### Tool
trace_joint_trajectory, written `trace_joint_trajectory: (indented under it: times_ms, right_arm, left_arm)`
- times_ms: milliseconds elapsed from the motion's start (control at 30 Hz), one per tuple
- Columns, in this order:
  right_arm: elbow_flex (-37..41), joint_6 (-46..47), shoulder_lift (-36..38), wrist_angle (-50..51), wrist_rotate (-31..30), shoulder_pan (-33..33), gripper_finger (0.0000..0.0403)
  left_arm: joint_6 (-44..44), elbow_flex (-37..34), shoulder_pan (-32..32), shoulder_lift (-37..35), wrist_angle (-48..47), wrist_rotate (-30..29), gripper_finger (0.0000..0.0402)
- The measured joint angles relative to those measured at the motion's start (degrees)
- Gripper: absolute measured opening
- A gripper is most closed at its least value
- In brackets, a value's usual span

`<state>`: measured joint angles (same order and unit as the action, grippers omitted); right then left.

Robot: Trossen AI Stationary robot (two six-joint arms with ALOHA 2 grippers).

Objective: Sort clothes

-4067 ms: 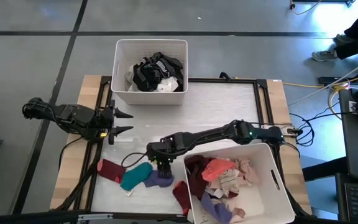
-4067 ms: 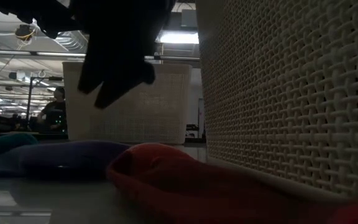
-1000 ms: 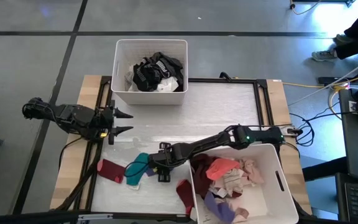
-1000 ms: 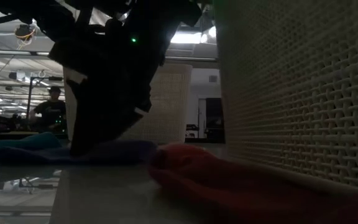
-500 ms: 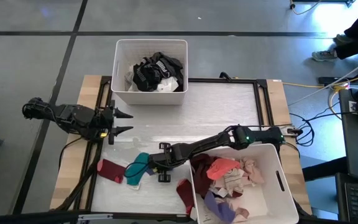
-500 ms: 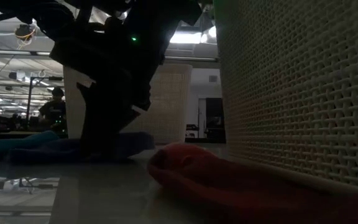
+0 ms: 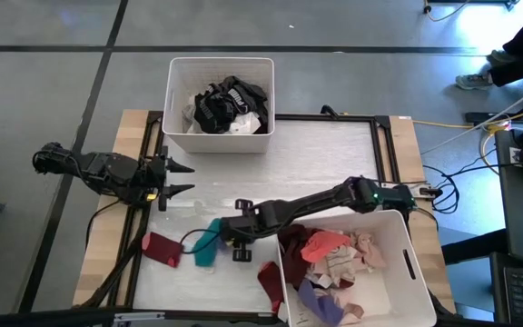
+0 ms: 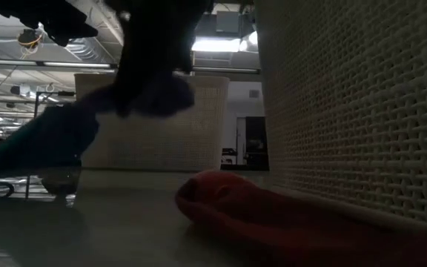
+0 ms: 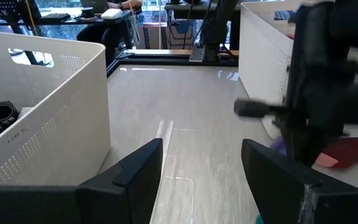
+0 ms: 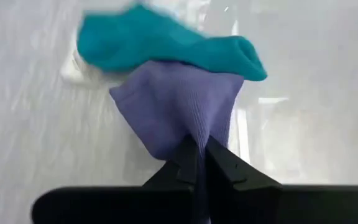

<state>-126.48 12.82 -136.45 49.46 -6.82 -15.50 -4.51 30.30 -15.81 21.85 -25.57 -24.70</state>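
Right gripper [image 10: 197, 163] has its fingers clenched on the purple sock [image 10: 179, 109], teal sock [image 10: 166, 43] riding along; soft, light, drapes. Left gripper [image 7: 176, 179] waits released.

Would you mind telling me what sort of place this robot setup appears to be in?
Probably a large indoor lab or workshop: bare grey concrete floor around the table, loose cables beside it, long ceiling strip lights and cluttered desks in the open room beyond.
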Motion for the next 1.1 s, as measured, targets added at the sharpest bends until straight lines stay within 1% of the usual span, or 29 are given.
trace_joint_trajectory:
  times_ms: [133, 267, 500, 633, 833, 1000, 1100]
  right_arm:
    - [0.0, 0.1, 2.9, 1.7, -3.0, -0.4, 0.0017]
    - [0.0, 0.9, 5.5, 2.9, -3.8, -0.9, 0.0022]
    - [-0.1, 1.9, 8.4, 3.4, -4.1, -1.1, 0.0016]
    - [-0.1, 1.9, 10.5, 3.5, -6.2, -1.1, 0.0018]
    - [-0.1, 2.3, 13.1, 5.2, -6.2, -1.1, 0.0018]
    - [-0.1, 5.9, 16.8, 10.1, -6.4, -2.0, 0.0018]
    - [-0.1, 8.6, 19.5, 12.2, -8.5, -3.8, 0.0019]
  left_arm:
    - [0.0, 0.0, 0.0, 0.0, -0.1, 0.0, 0.0210]
    - [0.0, 0.0, 0.0, 0.0, -0.2, 0.0, 0.0210]
    - [0.0, 0.0, 0.0, 0.0, -0.4, 0.0, 0.0210]
    - [0.0, 0.0, 0.0, 0.0, -0.4, 0.0, 0.0210]
    - [0.0, 0.0, 0.0, 0.0, -0.5, 0.0, 0.0210]
    - [0.0, 0.0, 0.0, 0.0, -0.5, 0.0, 0.0210]
    - [0.0, 0.0, 0.0, 0.0, -0.6, 0.0, 0.0210]
